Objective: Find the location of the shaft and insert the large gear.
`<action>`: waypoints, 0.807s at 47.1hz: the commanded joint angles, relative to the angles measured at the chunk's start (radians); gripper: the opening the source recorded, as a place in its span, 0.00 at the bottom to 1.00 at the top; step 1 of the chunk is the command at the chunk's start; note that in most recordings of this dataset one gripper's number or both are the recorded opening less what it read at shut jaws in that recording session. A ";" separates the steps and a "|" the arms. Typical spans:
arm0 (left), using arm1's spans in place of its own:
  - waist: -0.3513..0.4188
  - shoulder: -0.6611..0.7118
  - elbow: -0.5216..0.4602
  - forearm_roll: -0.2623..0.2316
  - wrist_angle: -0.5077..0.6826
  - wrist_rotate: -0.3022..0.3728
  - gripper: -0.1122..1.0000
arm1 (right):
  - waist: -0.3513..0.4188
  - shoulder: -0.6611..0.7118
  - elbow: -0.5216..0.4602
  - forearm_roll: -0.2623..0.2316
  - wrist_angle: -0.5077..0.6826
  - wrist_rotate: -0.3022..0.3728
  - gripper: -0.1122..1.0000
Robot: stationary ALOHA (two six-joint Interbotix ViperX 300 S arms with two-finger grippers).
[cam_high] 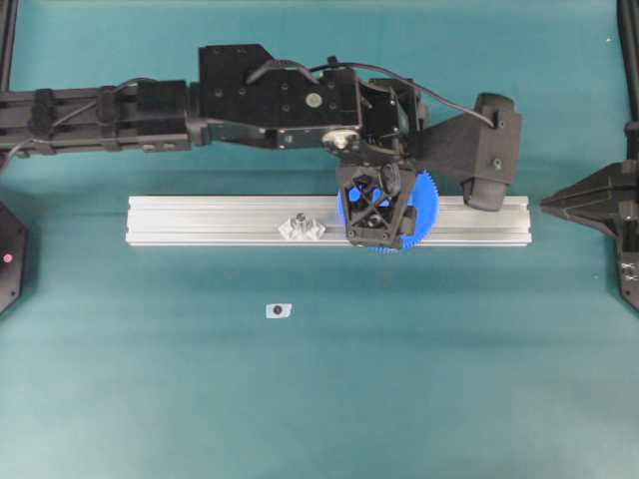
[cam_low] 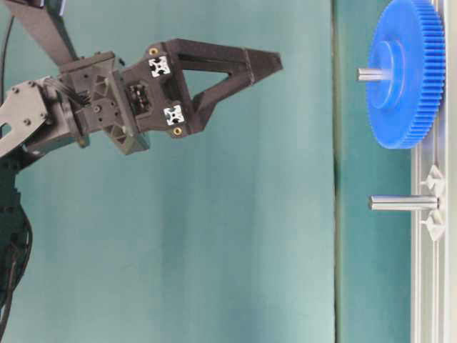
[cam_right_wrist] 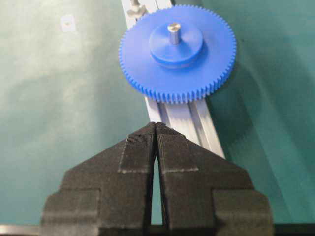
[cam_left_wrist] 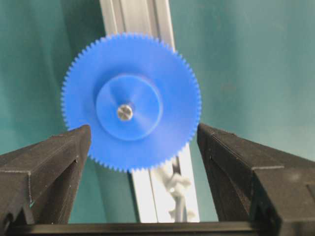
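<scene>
My left fingers (cam_left_wrist: 142, 182) are spread wide and hold nothing. In the left wrist view the large gear (cam_left_wrist: 131, 102) lies between and beyond the two fingertips (cam_left_wrist: 74, 147), clear of both, with teal worktop (cam_left_wrist: 246, 64) showing on either side of its toothed rim. The gear sits flat on the aluminium rail (cam_high: 220, 221), threaded over the shaft (cam_right_wrist: 173, 32), whose metal tip stands proud of the raised hub. In the overhead view my left fingers hang directly above the gear, covering most of it; only the right and lower arcs of the blue rim show. The table-level view shows a clear gap between my fingers (cam_low: 275, 61) and the gear (cam_low: 404, 73).

My right fingers (cam_right_wrist: 155, 129) are pressed together, tips meeting, pinching nothing. They sit over the rail, short of the gear's rim, with bare rail between.

A second pin (cam_low: 403, 203) stands on the rail to the left of the gear, flanked by clear brackets (cam_high: 303, 229), apart from the gear's teeth. A small white tag (cam_high: 279, 310) lies on the worktop nearer than the rail, well apart from it.

The rail runs left to right; the gear overhangs both its long edges. Open worktop lies on the near side of the rail and at both its ends. On the far side my left arm (cam_high: 130, 115) crosses above the worktop.
</scene>
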 commanded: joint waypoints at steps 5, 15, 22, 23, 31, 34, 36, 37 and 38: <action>-0.003 -0.071 0.015 0.002 -0.026 -0.005 0.86 | -0.002 0.008 -0.017 -0.002 -0.006 0.008 0.11; -0.003 -0.074 0.021 0.005 -0.031 -0.005 0.86 | -0.002 0.008 -0.017 0.000 -0.006 0.008 0.11; -0.003 -0.072 0.021 0.002 -0.038 -0.005 0.86 | -0.002 0.008 -0.017 -0.002 -0.006 0.008 0.11; -0.002 -0.071 0.021 0.002 -0.038 -0.006 0.86 | -0.002 0.006 -0.017 0.000 -0.006 0.008 0.11; 0.002 -0.069 0.021 0.002 -0.038 -0.006 0.86 | -0.002 0.008 -0.017 -0.002 -0.005 0.008 0.11; 0.003 -0.069 0.021 0.002 -0.038 -0.006 0.86 | -0.002 0.008 -0.017 -0.002 -0.006 0.008 0.12; 0.003 -0.069 0.021 0.002 -0.038 -0.006 0.86 | -0.002 0.008 -0.017 -0.002 -0.006 0.008 0.11; 0.003 -0.069 0.021 0.002 -0.038 -0.006 0.86 | -0.002 0.008 -0.017 -0.002 -0.006 0.008 0.11; 0.003 -0.067 0.021 0.002 -0.038 -0.006 0.86 | -0.002 0.008 -0.017 0.000 -0.006 0.008 0.11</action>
